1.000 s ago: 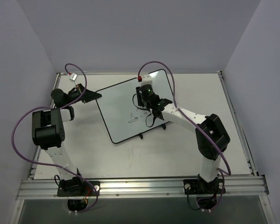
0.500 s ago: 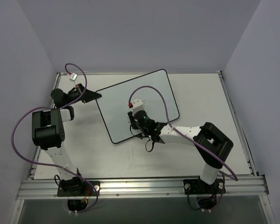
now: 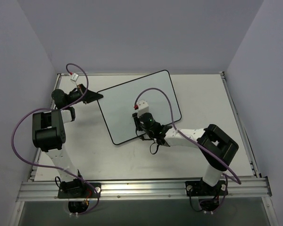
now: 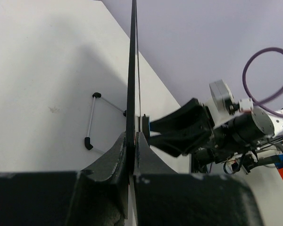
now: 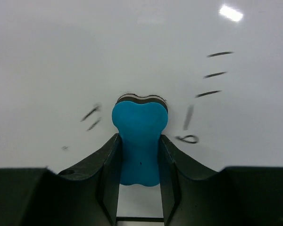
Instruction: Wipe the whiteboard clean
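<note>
Swept back toward the whiteboard's [image 3: 127, 103] near edge, right jaws grip a blue eraser [image 5: 140, 127] among black marks [image 5: 213, 74]; left jaws clamp its rim.

Overhead view and both wrist close-ups share whiteboard [image 3: 125, 106].

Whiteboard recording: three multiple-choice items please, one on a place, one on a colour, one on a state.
1. Where does the left gripper clamp the whiteboard?
A. at its edge
B. at its middle
C. nowhere

2. What colour is the eraser in the right gripper?
A. red
B. blue
C. green

3. How is the board's surface?
A. wiped clean
B. covered by a cloth
C. bearing black marks

Answers:
1 A, the gripper pinches the thin black frame.
2 B, a blue block sits in the gripper.
3 C, strokes show on both sides of the eraser.
</note>
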Controlling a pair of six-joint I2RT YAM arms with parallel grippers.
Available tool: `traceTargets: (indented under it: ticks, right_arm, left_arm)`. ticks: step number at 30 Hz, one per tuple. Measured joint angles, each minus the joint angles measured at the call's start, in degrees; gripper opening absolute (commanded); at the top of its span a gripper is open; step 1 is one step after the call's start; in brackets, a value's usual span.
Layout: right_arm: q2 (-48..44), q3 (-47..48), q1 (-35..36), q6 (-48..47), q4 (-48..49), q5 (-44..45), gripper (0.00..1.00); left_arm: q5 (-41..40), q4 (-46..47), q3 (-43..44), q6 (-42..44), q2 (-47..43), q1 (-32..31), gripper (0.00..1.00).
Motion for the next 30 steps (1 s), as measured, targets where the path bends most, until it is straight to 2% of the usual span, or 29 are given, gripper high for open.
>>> traceTargets:
  ticks: [7,13,17,26,30]
  right_arm:
    - [-2.3,-2.1,-11.0,0.0,3.9,0.4,0.0]
    - [-2.3,-2.2,-13.5,-0.6,5.5,0.2,0.0]
    - [-2.3,-2.8,-11.1,-1.4,6.9,1.2,0.0]
    - [1.5,-0.9,5.5,-1.7,5.3,-0.8,0.0]
    - [2.6,-1.2,8.1,-1.3,5.4,-0.8,0.0]
  left_arm:
    - [-0.2,0.0,0.0,-0.2,0.0,0.0,0.02]
    - [-0.2,0.0,0.0,-0.3,0.0,-0.1,0.02]
    - [-0.1,0.0,0.0,-0.3,0.0,0.0,0.02]
    - [0.1,0.2,0.0,-0.1,0.0,-0.1,0.02]
    - [0.1,0.2,0.0,-0.1,0.0,-0.1,0.02]
